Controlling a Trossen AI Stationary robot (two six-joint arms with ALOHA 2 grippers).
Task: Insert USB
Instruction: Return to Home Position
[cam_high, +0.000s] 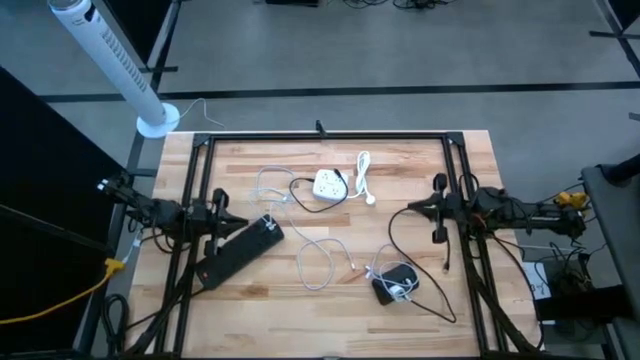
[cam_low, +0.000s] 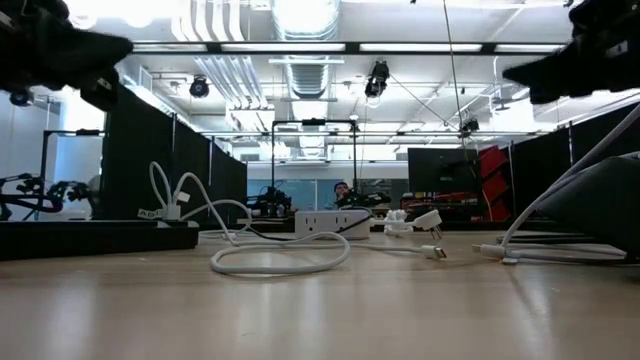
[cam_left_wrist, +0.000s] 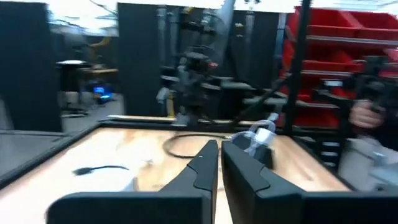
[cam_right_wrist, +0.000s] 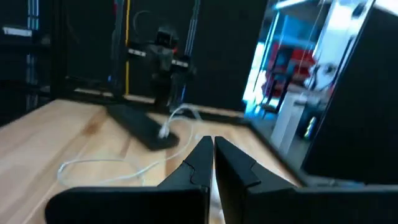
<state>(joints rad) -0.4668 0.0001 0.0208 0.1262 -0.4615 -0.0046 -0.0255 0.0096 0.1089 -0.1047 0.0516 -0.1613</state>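
A white USB cable (cam_high: 322, 250) lies in slack loops mid-table; its free plug (cam_low: 437, 252) rests on the wood. One end is plugged into the black power strip (cam_high: 240, 250), which lies flat at the table's left. A white charger block (cam_high: 328, 186) sits toward the far edge. My left gripper (cam_high: 236, 222) hovers shut above the strip's far end, well over the table. My right gripper (cam_high: 412, 209) hovers shut at the table's right, pointing left. In the wrist views both grippers, left (cam_left_wrist: 219, 163) and right (cam_right_wrist: 213, 151), have their fingers together and hold nothing.
A small black device (cam_high: 393, 286) wrapped with white cord lies near the table's near right, a black cable (cam_high: 425, 300) looping around it. A second white cord (cam_high: 364, 175) lies beside the charger block. A black frame (cam_high: 320, 135) borders the table. Bare wood lies along the near edge.
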